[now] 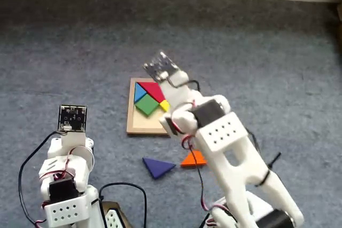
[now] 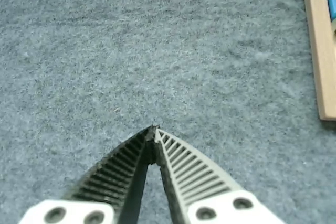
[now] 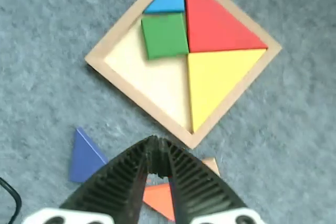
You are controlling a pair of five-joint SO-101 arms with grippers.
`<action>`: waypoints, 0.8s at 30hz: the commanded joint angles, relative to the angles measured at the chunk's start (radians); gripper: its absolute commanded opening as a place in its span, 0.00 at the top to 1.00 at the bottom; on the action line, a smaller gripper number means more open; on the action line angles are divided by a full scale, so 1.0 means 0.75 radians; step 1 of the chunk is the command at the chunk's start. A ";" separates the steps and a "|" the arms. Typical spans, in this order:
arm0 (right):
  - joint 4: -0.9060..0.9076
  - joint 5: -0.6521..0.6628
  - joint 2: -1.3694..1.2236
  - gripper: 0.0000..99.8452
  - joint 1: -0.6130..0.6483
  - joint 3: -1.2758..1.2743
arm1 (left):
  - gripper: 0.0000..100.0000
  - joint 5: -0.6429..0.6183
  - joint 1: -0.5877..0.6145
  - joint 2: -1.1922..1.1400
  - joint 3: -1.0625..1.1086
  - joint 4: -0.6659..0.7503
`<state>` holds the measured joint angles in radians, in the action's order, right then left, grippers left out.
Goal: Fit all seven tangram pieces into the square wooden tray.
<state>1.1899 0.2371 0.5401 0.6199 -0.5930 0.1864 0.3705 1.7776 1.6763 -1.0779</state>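
The right hand (image 3: 156,142) is seen closed, its fingertips brought together with nothing gripped between them. It is held above the surface (image 3: 294,145), pointed downward, at the end of an arm stretched well forward. Directly beneath it an orange triangle (image 1: 189,159) is lying loose, and a pale corner (image 3: 212,165) is glimpsed beside that piece; whether this is a further piece cannot be told. A little off to one side of the hand, a dark blue triangle (image 3: 84,156) is also lying loose, apart from the tray.

Just ahead of the fingertips the square wooden tray (image 3: 142,80) is found, its nearest corner close to them. Four pieces are seated in it: a yellow triangle (image 3: 218,77) closest to the hand, then a green square (image 3: 164,35) and a red triangle (image 3: 212,22), and a light blue triangle (image 3: 168,1) farthest off. A bare stretch of tray floor is left beside the yellow and green pieces.

The task is judged to be a little past halfway: four of seven pieces are placed and three are left to be fitted.

The left hand (image 2: 154,131) is likewise closed and empty, held low over bare surface, with the tray's rim well off to its side.
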 commanded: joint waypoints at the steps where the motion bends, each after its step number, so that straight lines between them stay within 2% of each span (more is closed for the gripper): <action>1: 0.003 0.012 0.193 0.99 -0.107 -0.152 | 0.99 0.014 -0.021 0.036 0.026 0.027; 5: -0.052 0.006 0.253 0.99 -0.238 -0.296 | 0.99 0.014 -0.021 0.036 0.026 0.027; 8: -0.089 0.004 0.253 0.93 -0.289 -0.375 | 0.99 0.014 -0.021 0.036 0.026 0.027; 12: -0.085 0.004 0.253 0.84 -0.296 -0.435 | 0.99 0.014 -0.021 0.036 0.026 0.027; 22: -0.062 0.018 0.251 0.84 -0.285 -0.449 | 0.99 0.014 -0.021 0.036 0.026 0.027; 24: -0.001 0.092 0.253 0.84 -0.271 -0.449 | 0.99 0.014 -0.021 0.036 0.026 0.027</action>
<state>1.1500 0.2478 0.7012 0.4143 -0.9352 0.1864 0.3705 1.7776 1.6763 -1.0779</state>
